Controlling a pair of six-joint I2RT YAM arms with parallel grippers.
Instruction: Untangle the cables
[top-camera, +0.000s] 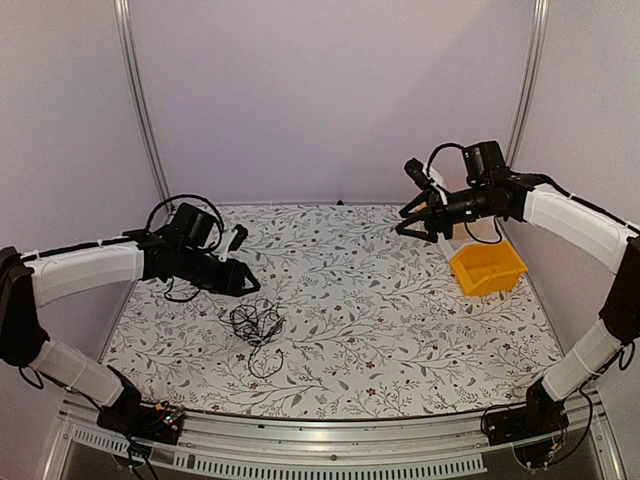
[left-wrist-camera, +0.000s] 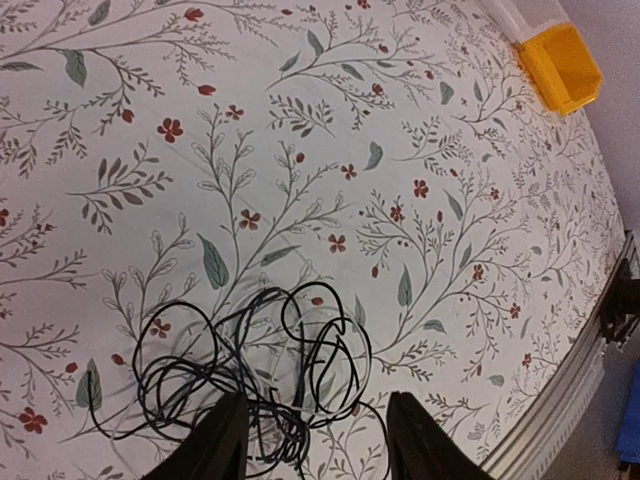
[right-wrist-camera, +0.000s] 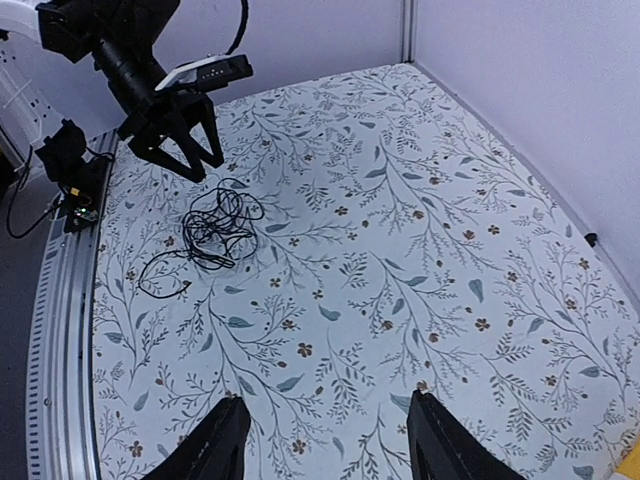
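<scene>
The left claw (left-wrist-camera: 315, 415) hangs just above the bench (top-camera: 380, 330) with its two fingers spread and nothing between them. It touches nothing. Directly beneath and a little ahead of its fingertips lie the cables (left-wrist-camera: 255, 370), a loose knot of thin black strands resting flat on the flowered cloth. They sit in the left half of the bench, somewhat nearer the near edge than the far one. Several loops overlap in the middle of the bunch, and one single strand trails out of it in a wide curl toward the near edge.

The right claw (right-wrist-camera: 328, 410) is also parted and empty, held high over the right side of the bench, well apart from the cables and pointing across toward them. Below and beside it, close to the right edge and toward the far right corner, stands a yellow bin (top-camera: 488, 268); what it holds cannot be made out.
</scene>
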